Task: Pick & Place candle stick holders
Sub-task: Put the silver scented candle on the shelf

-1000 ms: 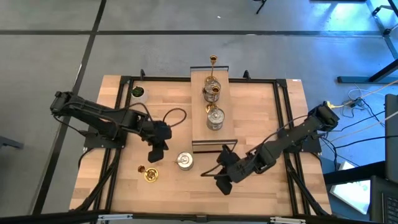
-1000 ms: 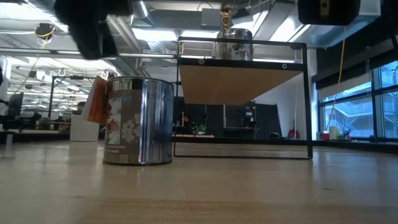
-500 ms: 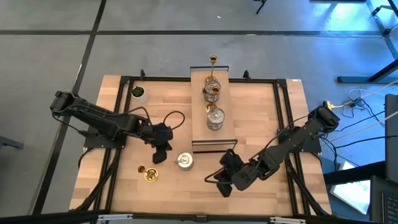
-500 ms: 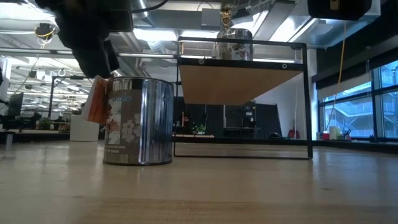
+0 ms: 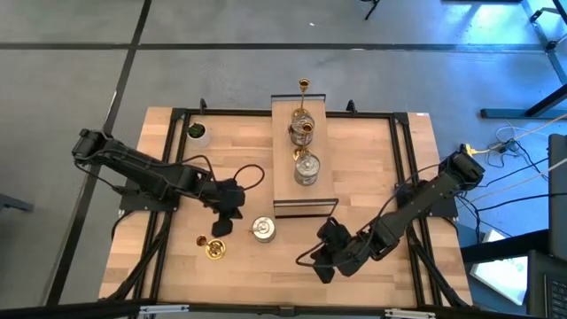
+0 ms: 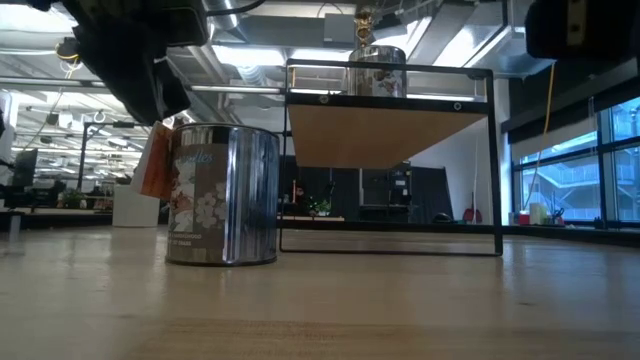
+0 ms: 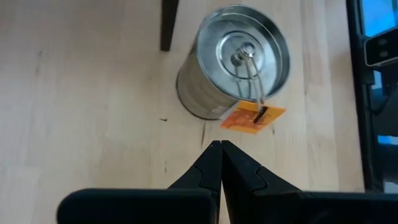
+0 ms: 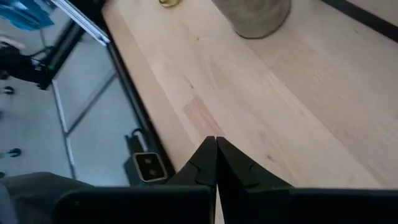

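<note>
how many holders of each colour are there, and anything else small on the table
gold holders: 3
silver holders: 3
white cup: 1
total: 7

light: bright, even, from ceiling strips [image 6: 250, 55] overhead
glare: on silver tin [image 6: 222, 195]
blur: tabletop [image 6: 320, 310] foregrnd soft, below tin
</note>
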